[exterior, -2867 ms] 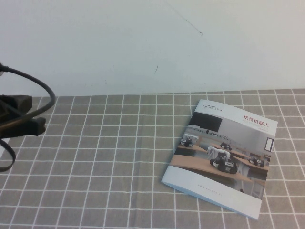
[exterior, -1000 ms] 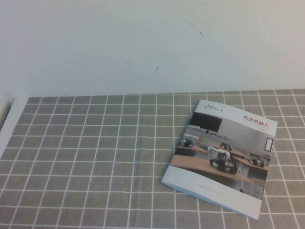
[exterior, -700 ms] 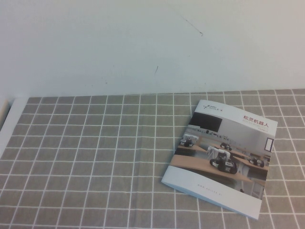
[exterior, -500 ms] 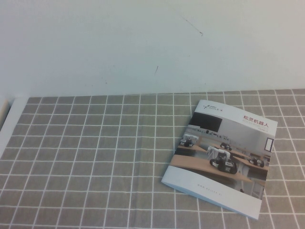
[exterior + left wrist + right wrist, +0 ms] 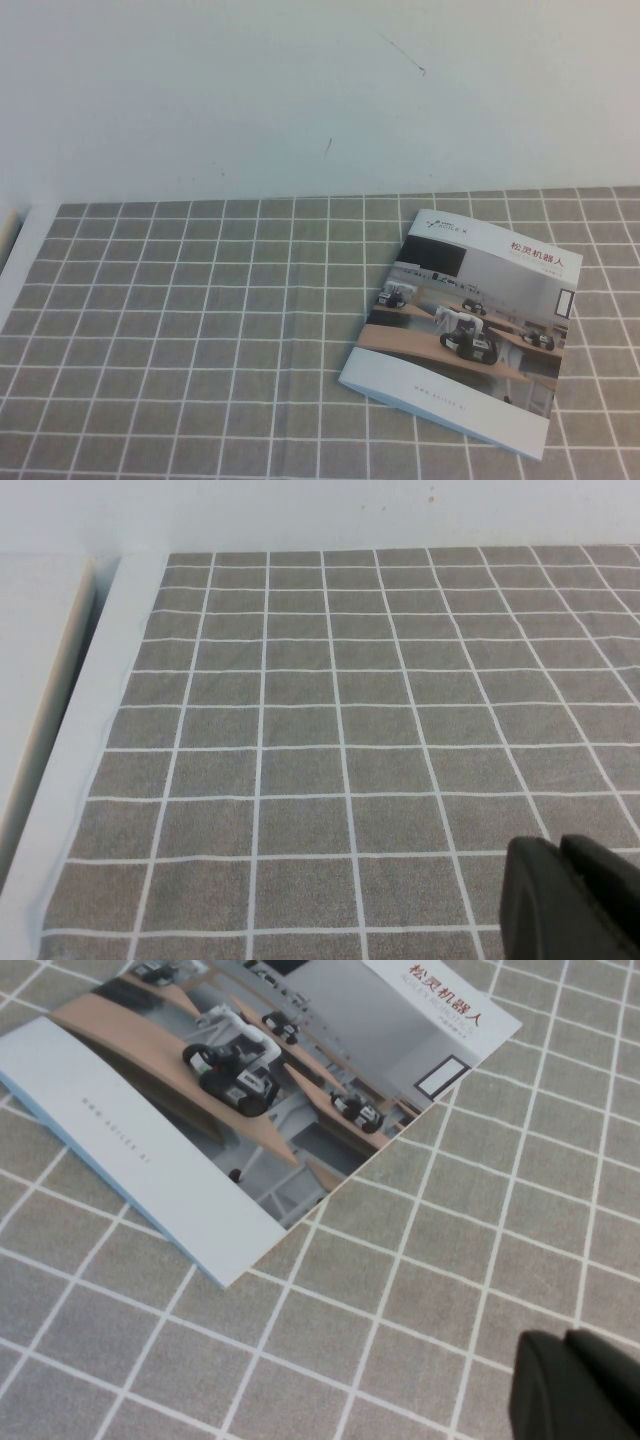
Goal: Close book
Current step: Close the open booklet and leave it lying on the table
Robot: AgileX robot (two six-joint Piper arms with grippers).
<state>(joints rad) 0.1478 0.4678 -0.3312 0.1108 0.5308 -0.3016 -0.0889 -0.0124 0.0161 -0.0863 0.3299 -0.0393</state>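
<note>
Lying cover-up at four o'clock on the worktop point(image 5: 150, 300), the book point(image 5: 460, 330) appears closed. Left pincer point(image 5: 562, 880) hovers at nine o'clock, right pincer point(image 5: 566, 1360) near the book; both pressed together, judged idle with nothing to grasp.

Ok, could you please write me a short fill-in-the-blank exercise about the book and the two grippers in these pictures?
1. The book lies ____ on the checked cloth, cover up.
2. It lies on the robot's ____ side.
3. The right gripper hovers over the cloth near the book without ____ it.
4. The left gripper hovers over bare cloth; no ____ shows in its wrist view.

Missing words: closed; right; touching; book
</note>
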